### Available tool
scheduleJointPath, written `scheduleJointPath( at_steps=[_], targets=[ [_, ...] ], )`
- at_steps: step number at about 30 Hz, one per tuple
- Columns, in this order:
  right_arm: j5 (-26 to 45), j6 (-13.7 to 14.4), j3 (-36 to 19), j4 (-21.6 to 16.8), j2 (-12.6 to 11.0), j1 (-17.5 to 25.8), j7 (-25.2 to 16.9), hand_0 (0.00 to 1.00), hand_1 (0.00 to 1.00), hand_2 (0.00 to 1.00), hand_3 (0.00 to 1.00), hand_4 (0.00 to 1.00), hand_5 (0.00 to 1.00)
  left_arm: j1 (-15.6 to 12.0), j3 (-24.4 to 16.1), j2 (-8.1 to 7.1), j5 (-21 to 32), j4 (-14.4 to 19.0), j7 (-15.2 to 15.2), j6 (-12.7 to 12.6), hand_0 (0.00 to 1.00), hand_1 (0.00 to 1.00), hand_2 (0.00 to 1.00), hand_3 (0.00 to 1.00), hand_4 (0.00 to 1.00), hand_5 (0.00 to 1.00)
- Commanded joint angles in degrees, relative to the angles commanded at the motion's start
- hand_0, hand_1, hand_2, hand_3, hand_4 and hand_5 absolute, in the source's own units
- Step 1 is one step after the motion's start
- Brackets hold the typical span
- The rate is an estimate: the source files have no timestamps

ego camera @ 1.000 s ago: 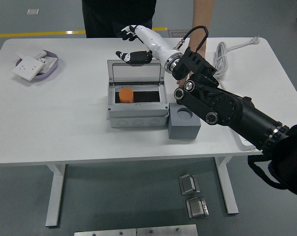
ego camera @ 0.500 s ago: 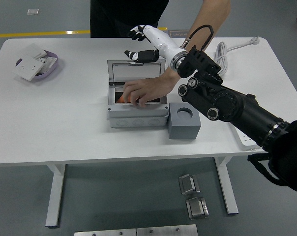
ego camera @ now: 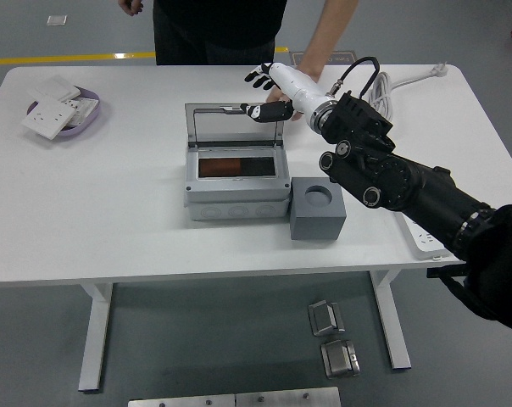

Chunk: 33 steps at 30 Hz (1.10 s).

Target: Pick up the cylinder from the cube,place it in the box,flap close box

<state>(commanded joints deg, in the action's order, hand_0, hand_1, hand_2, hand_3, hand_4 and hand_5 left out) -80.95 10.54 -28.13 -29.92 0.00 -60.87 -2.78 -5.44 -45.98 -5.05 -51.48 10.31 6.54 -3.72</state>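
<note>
While our right hand (ego camera: 269,89) hovers open and empty behind the grey plastic box (ego camera: 236,176), its clear lid (ego camera: 234,125) stands up on the white counter (ego camera: 112,203).

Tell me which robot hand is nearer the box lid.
Right. The right hand hovers open just behind the lid's top right corner; the left hand is out of view.

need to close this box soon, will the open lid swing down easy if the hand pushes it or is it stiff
Probably swings easily: the lid stands upright on the box, apparently hinged along its back edge. It looks thin and light, so a gentle push may do. The right hand, fingers spread, hovers by its top edge.
</note>
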Motion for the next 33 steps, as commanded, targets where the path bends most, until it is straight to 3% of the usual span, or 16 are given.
scheduleJointPath(
  at_steps=[7,16,22,33],
  targets=[
    [-0.2,0.2,1.8,-1.7,0.0,1.6,0.1,0.822,0.723,0.725,0.747,0.689,0.319,-0.1,0.9,0.24,0.7,0.0,-0.4,-0.1,0.583,0.616,0.501,0.581,0.577,0.223],
    [-3.2,0.6,1.8,-9.4,-0.2,3.4,1.0,0.822,0.722,0.725,0.746,0.687,0.319,-0.3,0.5,0.44,0.0,0.0,-0.6,-0.2,0.583,0.616,0.501,0.581,0.576,0.221],
    [-4.4,0.8,2.3,-14.8,-2.9,5.1,1.7,0.823,0.722,0.725,0.744,0.685,0.319,-0.6,0.3,0.5,-0.3,0.0,-1.0,-0.4,0.583,0.615,0.501,0.581,0.576,0.22],
    [-7.2,1.0,0.9,-21.0,-7.4,9.1,2.8,0.817,0.716,0.726,0.746,0.68,0.324,-0.9,-0.8,0.71,-2.0,0.0,-1.3,-0.6,0.583,0.616,0.506,0.581,0.575,0.219]
  ],
)
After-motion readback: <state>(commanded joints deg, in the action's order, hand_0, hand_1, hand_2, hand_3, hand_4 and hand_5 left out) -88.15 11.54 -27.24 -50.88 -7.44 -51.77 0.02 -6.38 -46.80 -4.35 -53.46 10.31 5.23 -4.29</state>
